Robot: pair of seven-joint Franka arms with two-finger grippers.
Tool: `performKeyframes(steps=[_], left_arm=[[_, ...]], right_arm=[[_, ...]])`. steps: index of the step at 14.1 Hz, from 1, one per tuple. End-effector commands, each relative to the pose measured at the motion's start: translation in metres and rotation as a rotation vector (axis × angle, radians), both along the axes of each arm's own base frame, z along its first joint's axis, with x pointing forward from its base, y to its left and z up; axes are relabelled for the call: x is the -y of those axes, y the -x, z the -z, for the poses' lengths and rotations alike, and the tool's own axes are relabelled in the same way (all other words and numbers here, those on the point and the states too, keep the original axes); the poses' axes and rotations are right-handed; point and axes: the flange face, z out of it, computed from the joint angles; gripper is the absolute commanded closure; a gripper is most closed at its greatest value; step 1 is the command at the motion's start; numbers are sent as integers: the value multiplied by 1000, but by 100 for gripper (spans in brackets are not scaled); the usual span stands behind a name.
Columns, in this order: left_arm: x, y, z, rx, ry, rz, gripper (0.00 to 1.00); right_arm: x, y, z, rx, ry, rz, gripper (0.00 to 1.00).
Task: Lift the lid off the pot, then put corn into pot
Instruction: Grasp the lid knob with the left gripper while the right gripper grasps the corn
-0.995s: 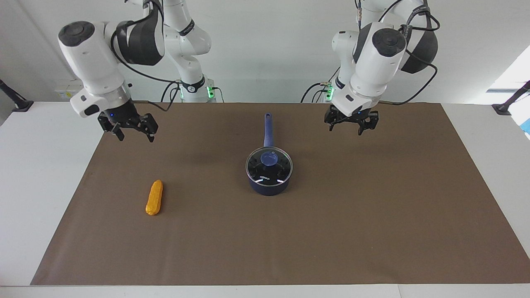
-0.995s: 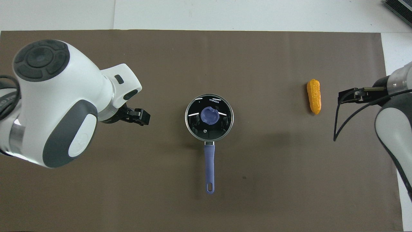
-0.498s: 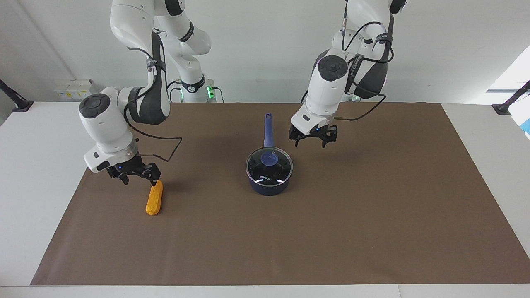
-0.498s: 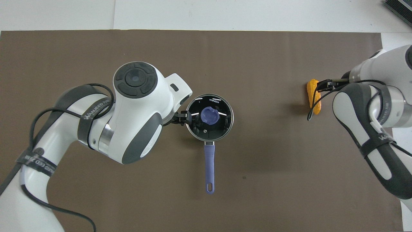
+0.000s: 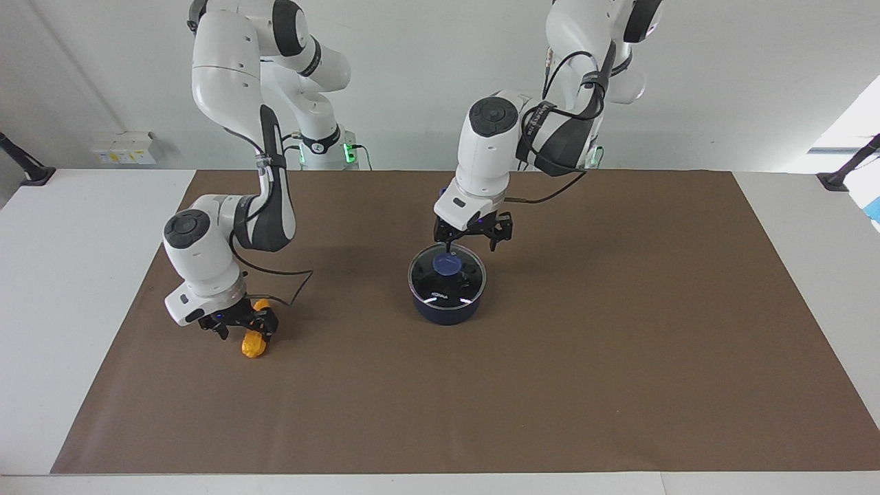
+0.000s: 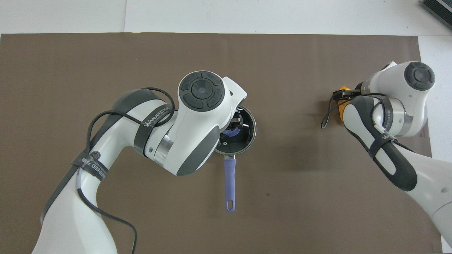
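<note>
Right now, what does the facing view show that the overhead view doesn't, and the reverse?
Only the facing view shows the left end effector hanging just above the lid with its blue knob, and the right end effector down over the corn. Only the overhead view shows the pot's long handle, pointing toward the robots. Both show the pot mid-table with the lid on, and the corn toward the right arm's end.

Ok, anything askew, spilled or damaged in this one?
Nothing stands out. The lid sits flat on the pot, left gripper above it; the corn lies intact on the brown mat under the right gripper.
</note>
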Motion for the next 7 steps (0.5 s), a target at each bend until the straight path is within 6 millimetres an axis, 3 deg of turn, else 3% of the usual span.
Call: performKeyframes(steps=[1, 5, 6, 7], left_arm=[[16, -12, 19, 42, -2, -39, 0], [37, -14, 44, 48, -31, -56, 0], [38, -13, 42, 50, -44, -51, 0], [38, -13, 42, 50, -46, -52, 0]], right_arm=[[-2, -3, -3, 13, -11, 16, 0], [-5, -2, 1, 5, -24, 19, 0], [-4, -2, 1, 5, -23, 14, 5], [-4, -2, 0, 3, -23, 11, 49]])
